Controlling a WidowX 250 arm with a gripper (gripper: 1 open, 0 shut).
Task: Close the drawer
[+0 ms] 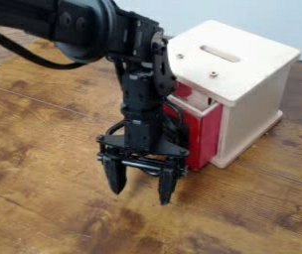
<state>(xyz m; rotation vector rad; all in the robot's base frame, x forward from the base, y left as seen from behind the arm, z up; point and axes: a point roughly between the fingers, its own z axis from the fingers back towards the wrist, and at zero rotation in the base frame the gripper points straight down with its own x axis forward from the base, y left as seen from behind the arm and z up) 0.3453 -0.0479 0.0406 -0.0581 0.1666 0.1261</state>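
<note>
The red drawer (205,131) sits in the cream-white box (240,84) at the right and stands out only slightly from the box's front. Its black loop handle is mostly hidden behind my arm. My black gripper (142,186) hangs just in front of the drawer front, fingers pointing down at the wooden table, open and empty. The arm's wrist is against or very close to the drawer front; I cannot tell whether it touches.
The box's top has a slot (222,53) and two screws. The wooden table (48,198) stretches to the left and front. A white surface lies behind the box at the top right.
</note>
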